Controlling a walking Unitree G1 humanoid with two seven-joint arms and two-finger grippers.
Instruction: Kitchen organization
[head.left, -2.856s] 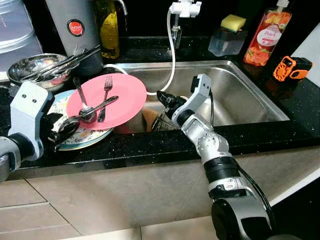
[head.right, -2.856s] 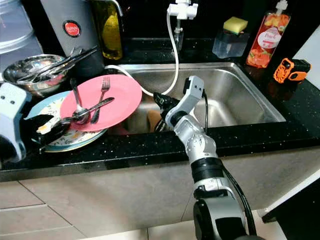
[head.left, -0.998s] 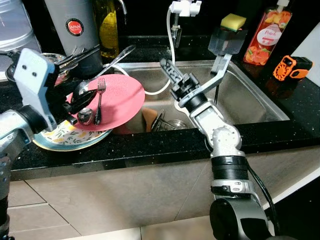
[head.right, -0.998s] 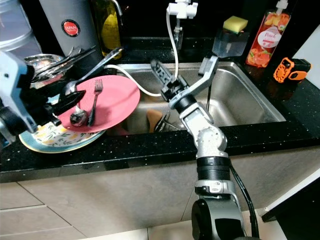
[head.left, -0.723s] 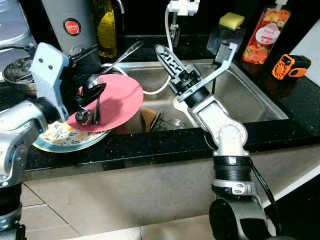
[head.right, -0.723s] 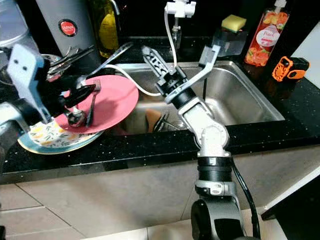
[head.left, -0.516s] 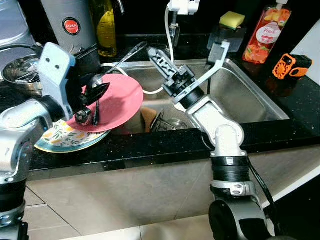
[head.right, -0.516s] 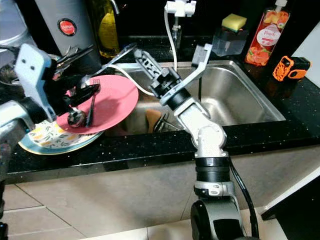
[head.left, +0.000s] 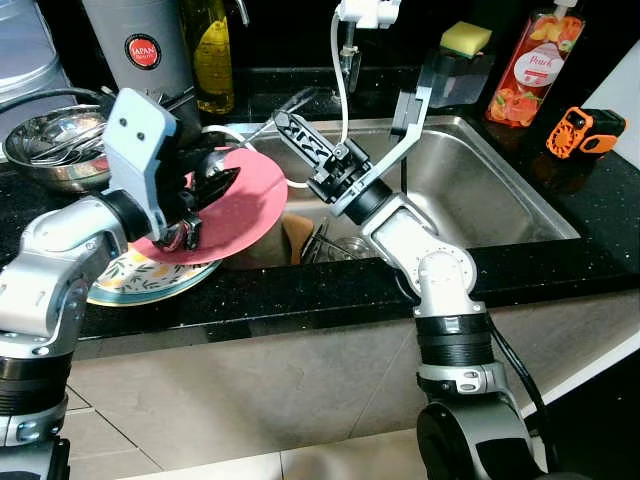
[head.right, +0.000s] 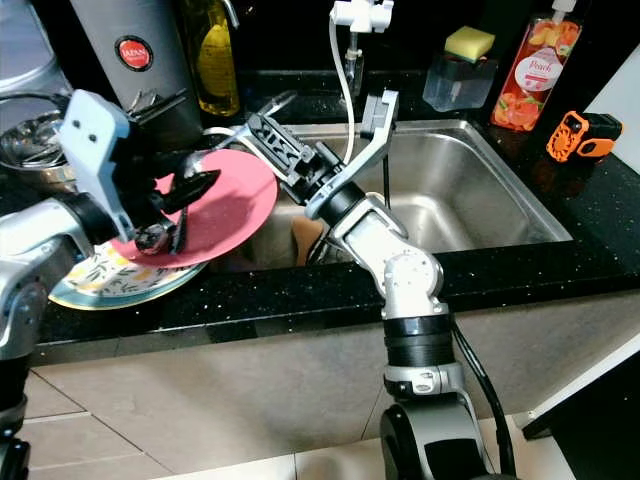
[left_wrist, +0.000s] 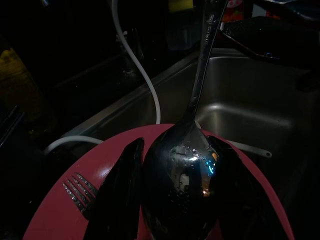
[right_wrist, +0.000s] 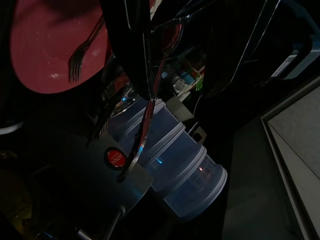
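My left gripper (head.left: 205, 178) hovers over the pink plate (head.left: 258, 195) and is shut on the bowl of a large steel spoon (left_wrist: 182, 170). The spoon's handle (head.left: 275, 108) points away toward the sink. My right gripper (head.left: 290, 130) reaches across from the sink side with its fingers open. The spoon handle (right_wrist: 145, 105) runs close along one of its fingers (right_wrist: 132, 30). A fork (left_wrist: 75, 187) lies on the pink plate, and a second spoon (head.left: 185, 235) rests at its near rim. The pink plate sits tilted on a patterned plate (head.left: 130, 278).
The steel sink (head.left: 490, 190) holds a few dishes (head.left: 330, 245) near its front wall. A white hose (head.left: 340, 70) hangs from the tap. A steel bowl of utensils (head.left: 55, 140), a grey flask (head.left: 140, 45) and an oil bottle (head.left: 212, 50) stand behind. Soap bottle (head.left: 530, 65) at the back right.
My left gripper picked the large spoon up off the pink plate and raised it. My right arm rose out of the sink and swung left to the spoon's handle.
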